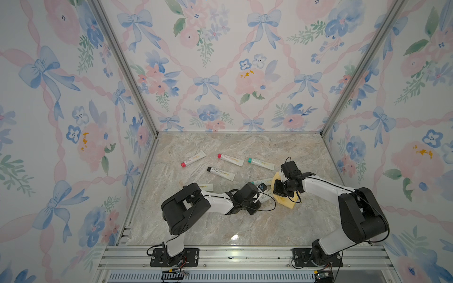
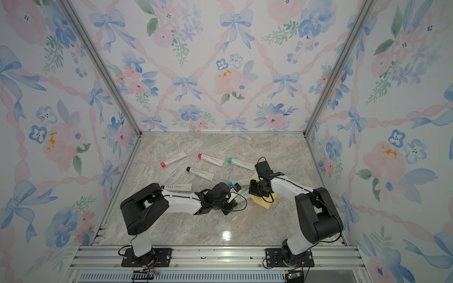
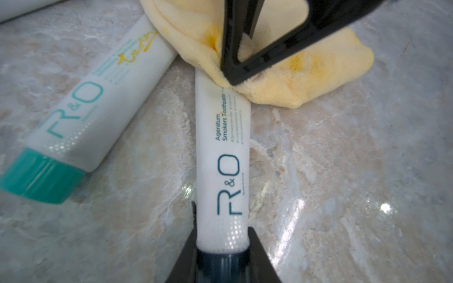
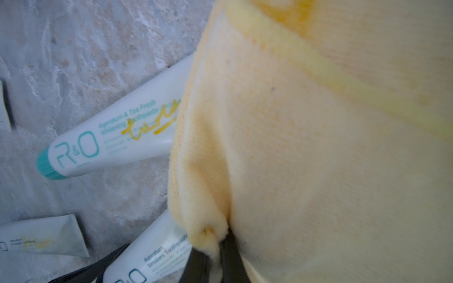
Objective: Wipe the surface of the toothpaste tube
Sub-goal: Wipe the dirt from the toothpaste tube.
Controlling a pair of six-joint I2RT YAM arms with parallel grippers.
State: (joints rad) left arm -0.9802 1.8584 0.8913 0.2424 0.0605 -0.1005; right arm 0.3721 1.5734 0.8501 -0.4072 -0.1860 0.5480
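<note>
Left claw clamped on toothpaste tube near cap; right claw pinches yellow cloth overlapping tube's far end.

Stereo pair high, looking down over whole tabletop, wrist cameras close, sharing cloth and tube

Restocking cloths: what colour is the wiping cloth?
Pale yellow; cloth shows best in right wrist view.

Arms meet mid-table: left gripper at the toothpaste tube, right gripper down on the yellow cloth. Other tubes lie scattered beyond on the marble tabletop.
</note>
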